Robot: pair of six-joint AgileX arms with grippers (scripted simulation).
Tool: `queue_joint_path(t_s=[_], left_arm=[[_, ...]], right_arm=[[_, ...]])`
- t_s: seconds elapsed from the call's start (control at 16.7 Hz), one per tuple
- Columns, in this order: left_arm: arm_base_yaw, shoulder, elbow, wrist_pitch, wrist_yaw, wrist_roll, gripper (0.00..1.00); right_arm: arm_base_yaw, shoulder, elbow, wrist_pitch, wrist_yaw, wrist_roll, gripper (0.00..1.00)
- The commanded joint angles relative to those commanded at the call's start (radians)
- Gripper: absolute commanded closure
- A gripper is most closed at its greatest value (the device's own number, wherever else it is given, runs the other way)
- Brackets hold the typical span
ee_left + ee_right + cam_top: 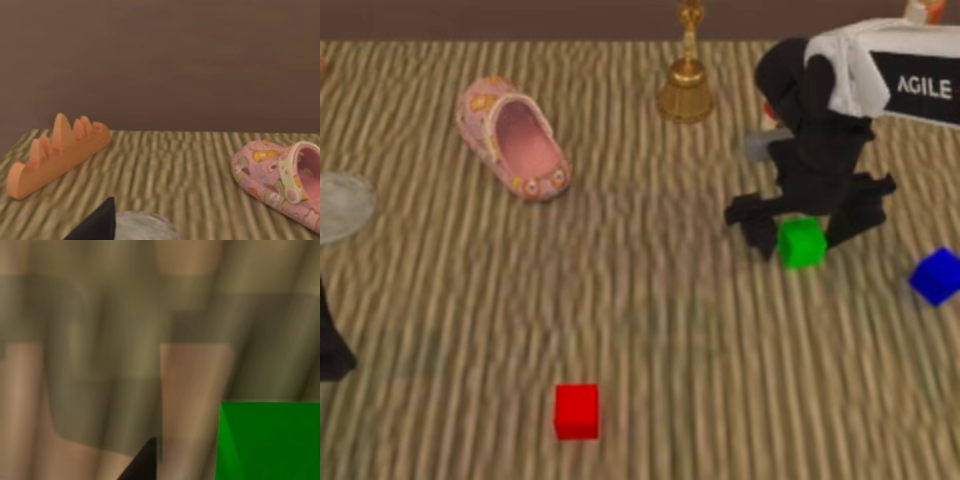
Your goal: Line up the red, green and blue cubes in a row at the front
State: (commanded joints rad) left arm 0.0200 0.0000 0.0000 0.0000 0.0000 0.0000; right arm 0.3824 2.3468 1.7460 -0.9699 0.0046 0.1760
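The green cube sits right of the table's middle, and my right gripper is lowered over it, open, with one dark finger on each side. In the right wrist view the green cube stands a small gap away from one fingertip. The blue cube lies near the right edge. The red cube rests at the front, left of centre. My left gripper is parked at the left edge, open and holding nothing.
A pink shoe lies at the back left and a golden bell stands at the back centre. A grey plate sits at the left edge. An orange spiked rack shows in the left wrist view.
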Motion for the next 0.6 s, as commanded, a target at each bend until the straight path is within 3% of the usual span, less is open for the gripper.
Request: queue_joint_path(t_s=[0.36, 0.6], left_arm=[[0.000, 0.000, 0.000, 0.000, 0.000, 0.000, 0.00], [0.000, 0.000, 0.000, 0.000, 0.000, 0.000, 0.00]], right_arm=[[0.000, 0.000, 0.000, 0.000, 0.000, 0.000, 0.98], [0.000, 0.000, 0.000, 0.000, 0.000, 0.000, 1.00]])
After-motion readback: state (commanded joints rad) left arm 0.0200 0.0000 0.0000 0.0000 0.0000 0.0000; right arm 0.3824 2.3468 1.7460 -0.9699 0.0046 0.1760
